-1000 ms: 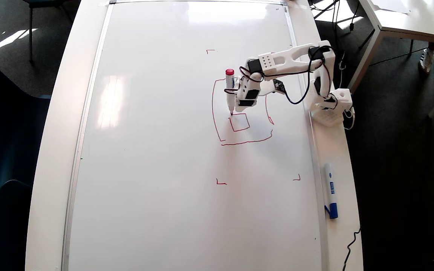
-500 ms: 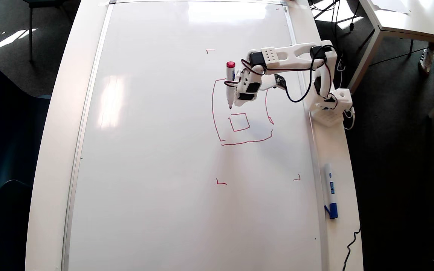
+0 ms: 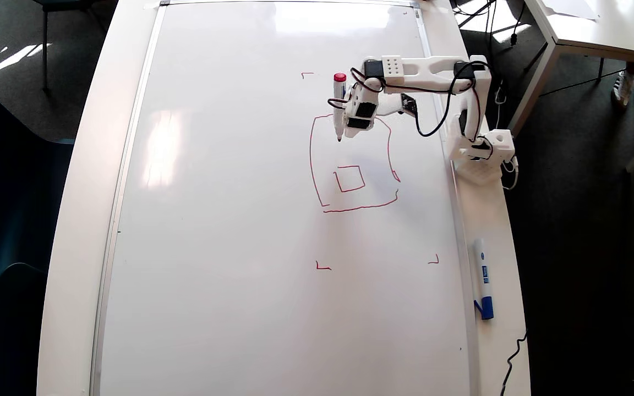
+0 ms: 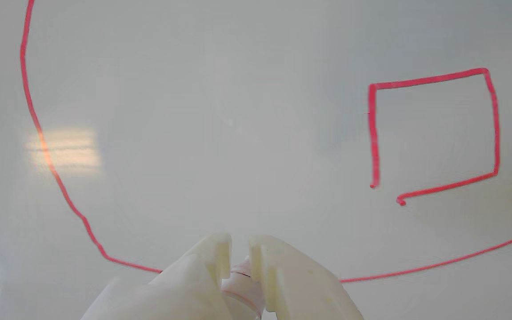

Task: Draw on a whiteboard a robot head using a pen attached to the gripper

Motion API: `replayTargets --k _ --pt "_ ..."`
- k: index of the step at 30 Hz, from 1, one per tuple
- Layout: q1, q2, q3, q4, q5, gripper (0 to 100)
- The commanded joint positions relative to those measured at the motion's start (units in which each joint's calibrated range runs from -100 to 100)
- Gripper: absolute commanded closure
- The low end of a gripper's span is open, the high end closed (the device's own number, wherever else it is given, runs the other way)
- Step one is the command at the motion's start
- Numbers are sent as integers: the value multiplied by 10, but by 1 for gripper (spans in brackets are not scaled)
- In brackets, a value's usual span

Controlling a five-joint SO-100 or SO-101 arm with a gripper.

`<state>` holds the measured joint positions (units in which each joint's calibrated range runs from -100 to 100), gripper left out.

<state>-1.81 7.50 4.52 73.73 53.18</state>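
Observation:
The whiteboard [image 3: 229, 220] fills the table in the overhead view. On it the robot head [image 3: 311, 159] is a red rounded outline with one small square [image 3: 350, 179] inside. My gripper [image 3: 348, 110] is shut on the pen [image 3: 339, 107], which stands with its red cap up and its tip just inside the outline's upper left corner. I cannot tell whether the tip touches the board. In the wrist view the gripper [image 4: 239, 249] enters from the bottom edge with the pen [image 4: 238, 284] between its jaws. The small square [image 4: 434, 80] lies to the right and the outline [image 4: 38, 129] curves at the left.
Small red corner marks [image 3: 323, 267] sit around the drawing. A white marker with a blue cap [image 3: 483, 278] lies on the table to the right of the board. The arm's base [image 3: 482, 159] is fixed at the board's right edge. Another table [image 3: 597, 27] stands at the top right.
The arm has carried the pen from the small square's upper left corner towards the outline's top left corner. No new red line follows the tip.

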Motion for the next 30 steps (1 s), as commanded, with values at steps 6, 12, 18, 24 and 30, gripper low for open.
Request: replayTargets --k 6,12,18,24,30 --pt "-2 -10 22 -5 2 99" --pt "2 21 19 -53 1 99" --pt "-9 27 21 -54 -1 99" --pt "-12 30 34 -55 -2 99" --pt "-8 30 40 -55 1 99"
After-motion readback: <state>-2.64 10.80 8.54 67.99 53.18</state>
